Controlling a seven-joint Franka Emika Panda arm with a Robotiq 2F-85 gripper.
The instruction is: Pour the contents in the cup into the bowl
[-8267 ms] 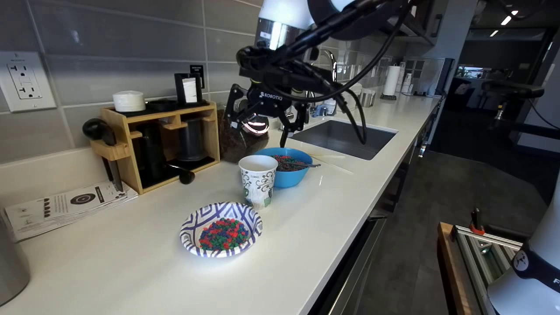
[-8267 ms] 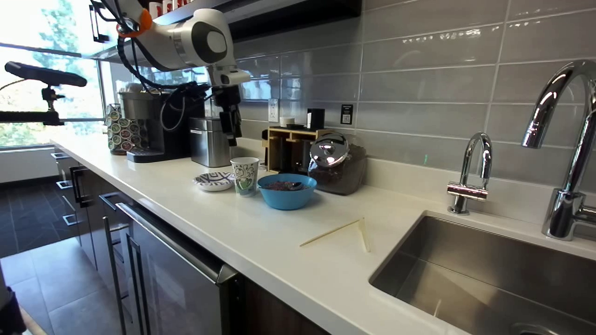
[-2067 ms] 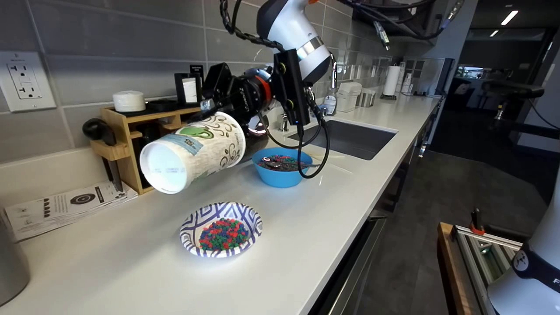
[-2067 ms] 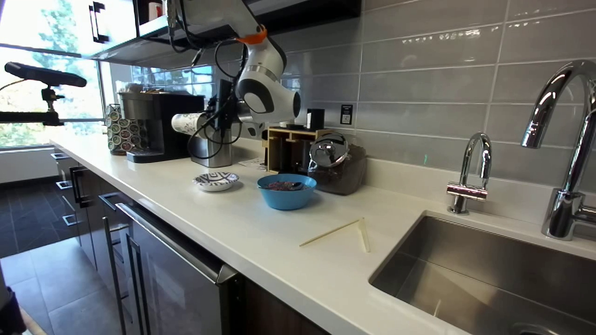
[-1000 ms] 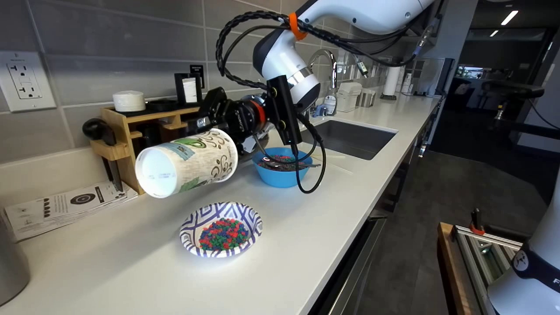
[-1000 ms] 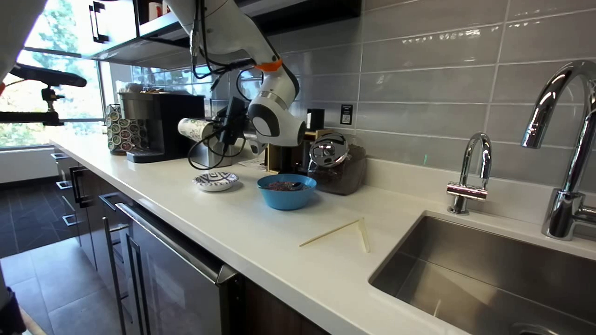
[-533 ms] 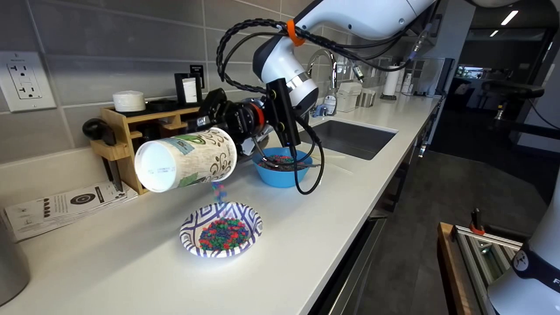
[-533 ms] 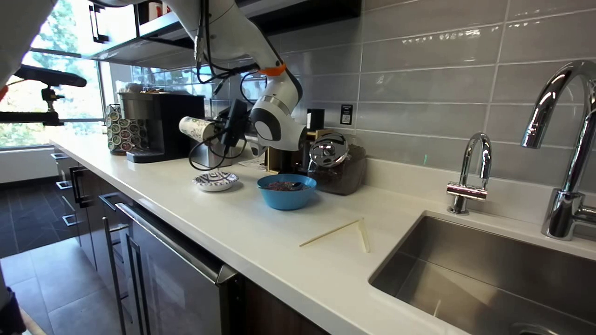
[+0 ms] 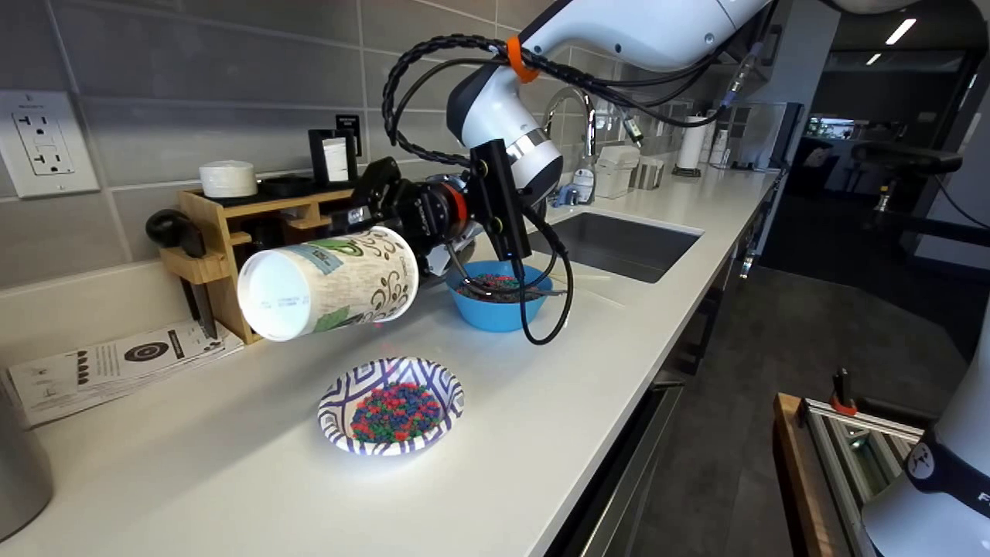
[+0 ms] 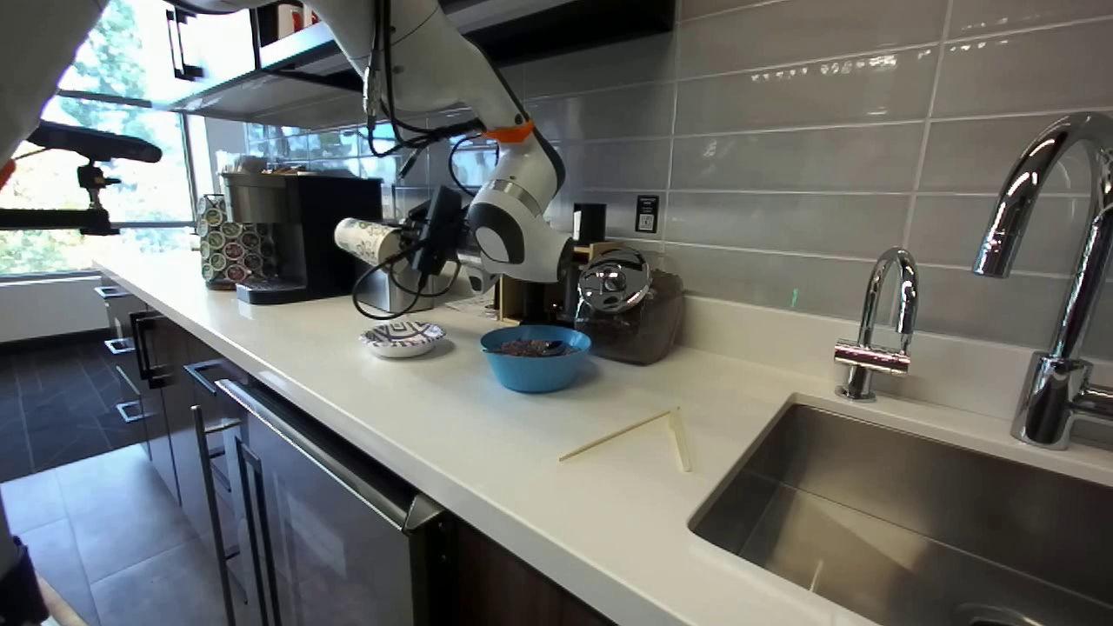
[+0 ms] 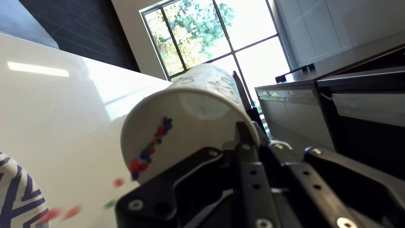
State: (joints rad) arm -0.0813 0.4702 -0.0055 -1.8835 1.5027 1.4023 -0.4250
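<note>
1. My pincer (image 11: 253, 134) is clamped on the wall of the cup (image 11: 186, 126): one finger inside the mouth, one outside.
2. Cup is up off the counter (image 9: 216, 472), tipped on its side. A thin trail of pieces (image 11: 148, 150) lines the inner wall down to the lip, about 8 o'clock in the wrist view.
3. Loose pieces (image 11: 118, 182) in midair, blurred, off the lip toward 8 o'clock. My read: pour in hand, late stage, little left to come.
4. Patterned bowl (image 9: 448, 391) sits lower, 5 o'clock from the cup in an exterior view, red/blue/green heap (image 9: 394, 414) inside. Can't tell if every piece lands in it. Next: keep lip over bowl, tip slightly more to clear the trail, then right the cup. Squeezing harder could crumple it.
5. Blue bowl (image 10: 532, 376) is 3 o'clock of the patterned one in an exterior view. Not my target.
</note>
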